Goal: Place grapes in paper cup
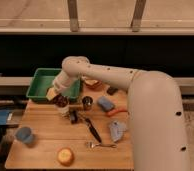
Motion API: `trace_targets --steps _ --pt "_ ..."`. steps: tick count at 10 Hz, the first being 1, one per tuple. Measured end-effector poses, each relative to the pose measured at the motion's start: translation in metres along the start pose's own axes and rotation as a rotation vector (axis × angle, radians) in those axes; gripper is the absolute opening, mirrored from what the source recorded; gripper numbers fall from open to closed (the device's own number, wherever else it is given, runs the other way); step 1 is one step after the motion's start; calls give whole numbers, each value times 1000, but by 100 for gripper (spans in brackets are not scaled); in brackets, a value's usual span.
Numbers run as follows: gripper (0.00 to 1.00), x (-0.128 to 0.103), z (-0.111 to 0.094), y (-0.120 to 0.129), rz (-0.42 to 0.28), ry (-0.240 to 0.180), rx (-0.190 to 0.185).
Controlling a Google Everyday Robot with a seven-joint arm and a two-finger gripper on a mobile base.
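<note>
My gripper [58,97] is at the back left of the wooden table, just in front of the green bin. It is opening to let go of the grapes [62,102], a dark reddish bunch hanging below the fingers. The grapes are right above the white paper cup [64,112], at or just inside its rim. Only the cup's lower wall shows under the bunch. My arm reaches in from the right and hides the table behind it.
A green bin [42,80] is at the back left. A small metal cup [87,103] stands right of the paper cup. A blue cup [24,135], an orange-yellow fruit [65,156], a black utensil [92,128], a fork [102,145], a blue sponge [106,103] and a grey-blue object [117,130] lie around.
</note>
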Motion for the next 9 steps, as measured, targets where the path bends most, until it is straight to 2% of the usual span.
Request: trace_targets --steps 1,2,7,9 --pt "75 4 -1 -4 17 -8 0" --pt "78 7 -2 -8 29 -15 0" --pt "78 3 1 -9 34 -41 -15" --pt "78 -5 -8 -6 13 -49 -4"
